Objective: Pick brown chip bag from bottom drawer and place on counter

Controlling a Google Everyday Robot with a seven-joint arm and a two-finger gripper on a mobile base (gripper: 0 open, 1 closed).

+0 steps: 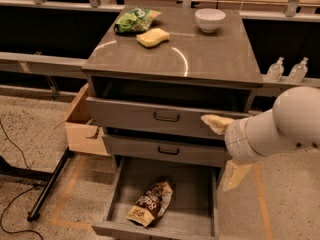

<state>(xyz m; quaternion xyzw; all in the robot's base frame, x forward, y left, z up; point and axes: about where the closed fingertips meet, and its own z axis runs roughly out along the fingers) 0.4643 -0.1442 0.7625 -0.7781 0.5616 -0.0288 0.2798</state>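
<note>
The brown chip bag (151, 203) lies flat on the grey floor of the bottom drawer (195, 189), which is pulled out; the bag is left of the drawer's middle. The counter (200, 59) is the glossy grey-brown top of the cabinet. My gripper (216, 153) is at the right, in front of the two upper drawers and above the right side of the bottom drawer. Its two tan fingers (216, 123) are spread wide apart and hold nothing. The bag is below and to the left of the gripper, not touched.
On the counter lie a green chip bag (135, 20), a yellow sponge (152, 37) and a white bowl (210, 19). A cardboard box (82, 126) stands left of the cabinet. Two bottles (287, 70) stand on a ledge at right. A black stand leg (47, 186) crosses the floor.
</note>
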